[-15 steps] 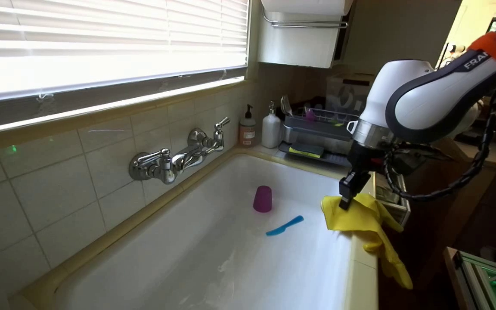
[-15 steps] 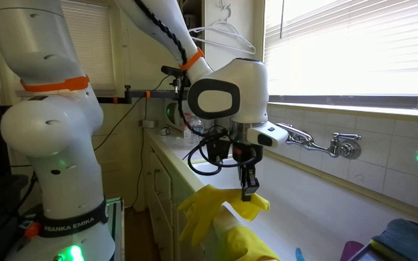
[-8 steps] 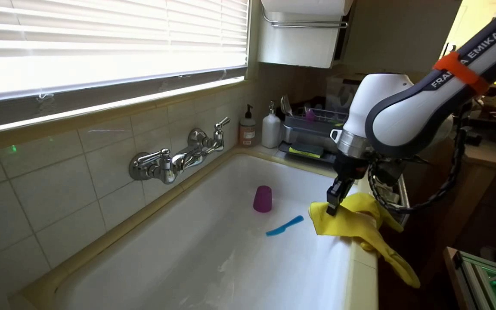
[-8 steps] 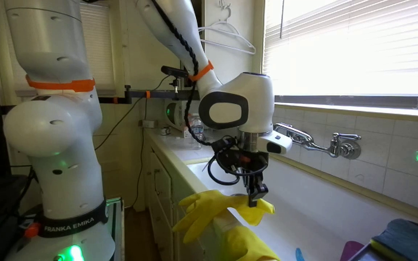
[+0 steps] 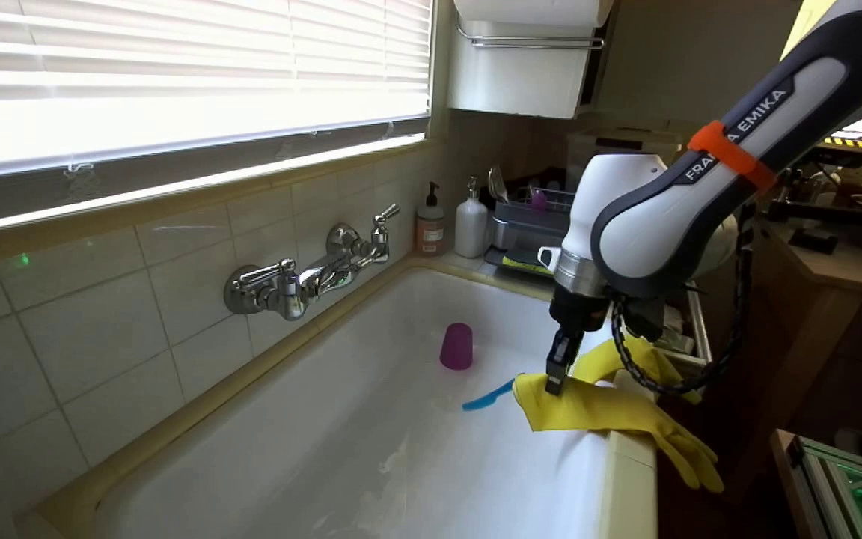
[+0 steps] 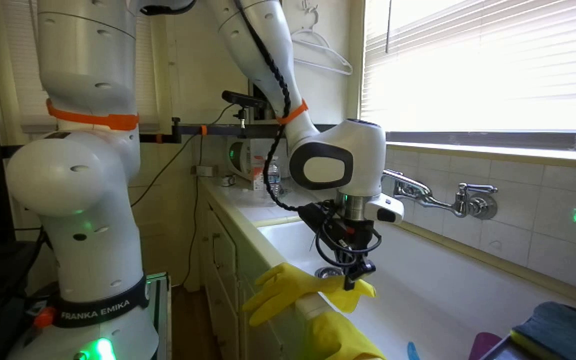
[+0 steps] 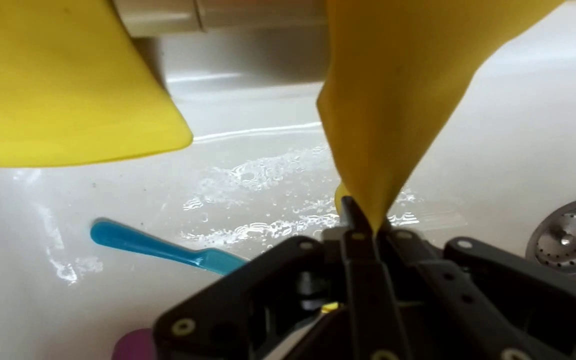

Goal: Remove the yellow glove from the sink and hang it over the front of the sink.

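Note:
My gripper (image 5: 555,385) is shut on the cuff of a yellow glove (image 5: 603,410), and it shows in both exterior views (image 6: 350,285). The glove lies across the front of the sink (image 5: 630,468). Its fingers hang down the outer side and its cuff is held over the basin. In the wrist view, the glove (image 7: 393,95) narrows to a pinch between the fingertips of the gripper (image 7: 370,225). A second yellow glove (image 6: 338,337) drapes over the same rim beside it, and also shows in the wrist view (image 7: 58,95). The white sink (image 5: 326,464) lies below the gripper.
A blue plastic knife (image 5: 485,400) and a purple cup (image 5: 457,346) lie in the basin, with a drain strainer (image 7: 570,237). A chrome tap (image 5: 319,277) juts from the tiled wall. Soap bottles (image 5: 471,224) and a dish rack (image 5: 543,217) stand at the basin's end.
My gripper has moved lower and along the rim, away from the second glove, and inward over the basin. The held cuff moved with it, and the two gloves now lie further apart.

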You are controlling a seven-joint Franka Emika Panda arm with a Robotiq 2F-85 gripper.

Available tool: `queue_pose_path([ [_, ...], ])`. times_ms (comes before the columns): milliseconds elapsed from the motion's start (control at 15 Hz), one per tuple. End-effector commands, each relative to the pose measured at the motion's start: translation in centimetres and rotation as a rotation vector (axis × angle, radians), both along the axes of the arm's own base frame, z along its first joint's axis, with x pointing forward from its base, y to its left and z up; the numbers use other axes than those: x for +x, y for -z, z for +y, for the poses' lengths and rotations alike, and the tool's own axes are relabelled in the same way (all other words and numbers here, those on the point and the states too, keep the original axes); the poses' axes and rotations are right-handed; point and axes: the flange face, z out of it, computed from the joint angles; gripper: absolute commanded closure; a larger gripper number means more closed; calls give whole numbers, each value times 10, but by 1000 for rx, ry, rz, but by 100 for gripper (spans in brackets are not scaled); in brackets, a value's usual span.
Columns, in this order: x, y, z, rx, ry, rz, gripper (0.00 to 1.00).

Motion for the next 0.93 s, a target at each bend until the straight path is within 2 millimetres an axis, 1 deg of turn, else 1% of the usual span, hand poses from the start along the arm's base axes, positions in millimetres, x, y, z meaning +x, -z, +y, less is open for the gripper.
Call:
queue_pose_path([
  [0, 1, 5, 10, 10, -60, 36, 99],
  [200, -2, 7, 14, 11, -72, 62, 99],
  [267, -4, 6, 14, 9, -69, 70, 97],
  [333, -5, 6, 14, 8, -66, 74, 72],
  [400, -5, 6, 14, 8, -65, 80, 72],
  [467, -6, 6, 13, 5, -63, 83, 68],
  [800, -5, 6, 13, -6, -67, 98, 31],
  [867, -6, 6, 13, -8, -68, 103, 22],
])
